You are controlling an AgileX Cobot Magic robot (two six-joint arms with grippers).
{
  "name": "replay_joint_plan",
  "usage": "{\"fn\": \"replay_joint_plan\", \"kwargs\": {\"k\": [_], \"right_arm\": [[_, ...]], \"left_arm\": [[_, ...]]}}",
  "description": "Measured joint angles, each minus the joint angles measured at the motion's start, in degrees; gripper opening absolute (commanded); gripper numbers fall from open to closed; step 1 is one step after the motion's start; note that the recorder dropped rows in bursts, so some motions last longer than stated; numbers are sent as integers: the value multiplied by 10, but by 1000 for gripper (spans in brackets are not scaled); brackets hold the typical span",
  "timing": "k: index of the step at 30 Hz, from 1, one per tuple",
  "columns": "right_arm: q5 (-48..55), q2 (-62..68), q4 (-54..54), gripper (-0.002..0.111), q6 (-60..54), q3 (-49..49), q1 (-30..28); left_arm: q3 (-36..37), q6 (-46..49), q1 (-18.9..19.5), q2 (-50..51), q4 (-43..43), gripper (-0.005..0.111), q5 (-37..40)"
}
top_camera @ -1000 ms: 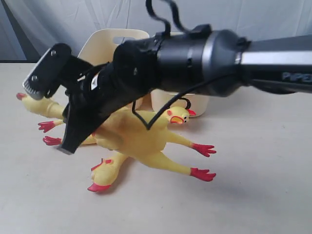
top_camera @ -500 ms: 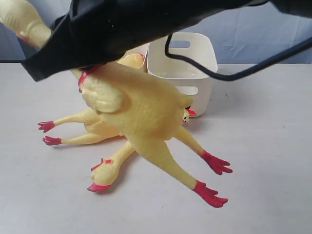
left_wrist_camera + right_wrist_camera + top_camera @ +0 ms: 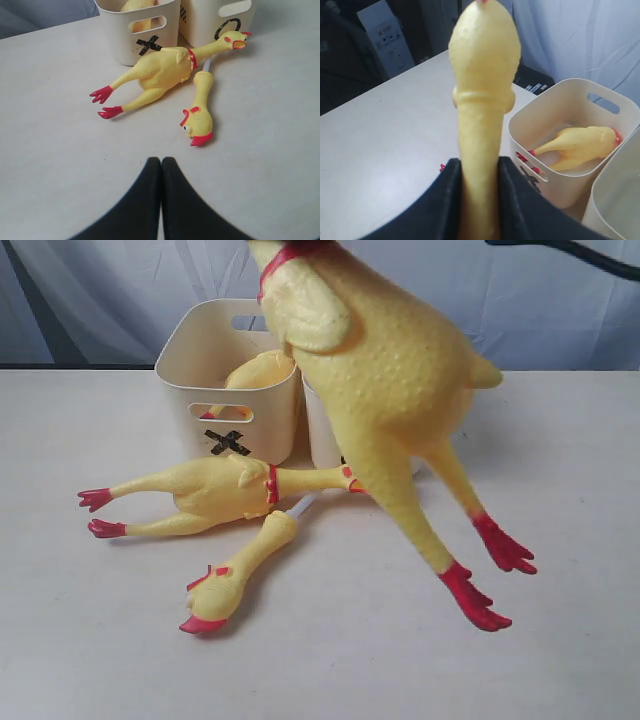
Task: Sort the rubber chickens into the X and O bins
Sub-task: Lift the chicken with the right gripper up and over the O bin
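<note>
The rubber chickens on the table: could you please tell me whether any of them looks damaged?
A severed head and neck lies beside the whole chicken in front of the X bin, a white stick poking from its cut end. The chicken in that bin seems headless, ending at its red collar.

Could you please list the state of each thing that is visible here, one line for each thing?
left gripper: shut, empty.
right gripper: shut on the held chicken's neck.
held chicken: in the air, feet hanging down.
X bin: upright.
binned chicken: lying inside the X bin.
O bin: upright; visible inside part empty.
whole chicken: lying on the table.
stick chicken: lying on the table.
</note>
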Motion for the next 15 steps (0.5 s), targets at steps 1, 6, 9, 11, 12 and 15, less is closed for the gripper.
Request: {"fn": "replay_joint_plan", "kwargs": {"k": [1,6,9,11,12,15], "right_arm": [[0,-2,0,-1,3,0,-6],[-5,-2,0,-1,3,0,-25],[-14,-2,0,-1,3,0,-35],[-19,-2,1,-1,3,0,-40],[-18,-2,1,-1,3,0,-41],[-20,-2,5,-1,3,0,-42]], "left_arm": [[0,0,0,0,0,0,0],[0,0,0,0,0,0,0],[0,0,0,0,0,0,-5],[0,1,0,0,0,0,-18],[0,1,0,0,0,0,-23],[0,2,0,0,-1,0,-44]]}}
